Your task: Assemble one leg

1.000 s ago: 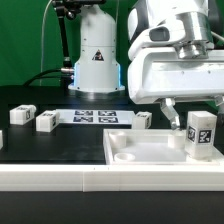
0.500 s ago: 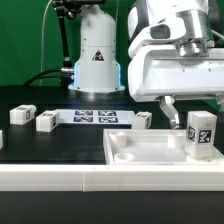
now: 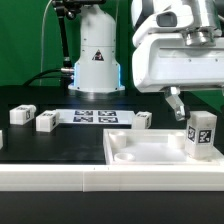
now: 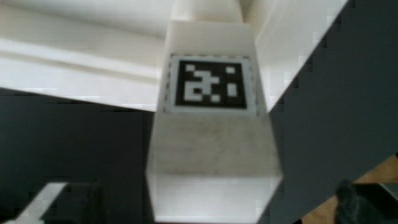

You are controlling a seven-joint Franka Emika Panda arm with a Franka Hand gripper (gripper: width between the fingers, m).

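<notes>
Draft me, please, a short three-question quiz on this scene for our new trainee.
1. True or false: the gripper is shut on the leg.
2. Multiple choice: the tagged leg stands upright on
A. the black table
B. the large white tray-like part
C. another leg
3. Short answer: in the exterior view, which thin flat white thing with several tags lies beyond the tray-like part?

Key: 1. False; the gripper is open, and the wrist view shows gaps on both sides of the leg. 2. B. 3. The marker board.
</notes>
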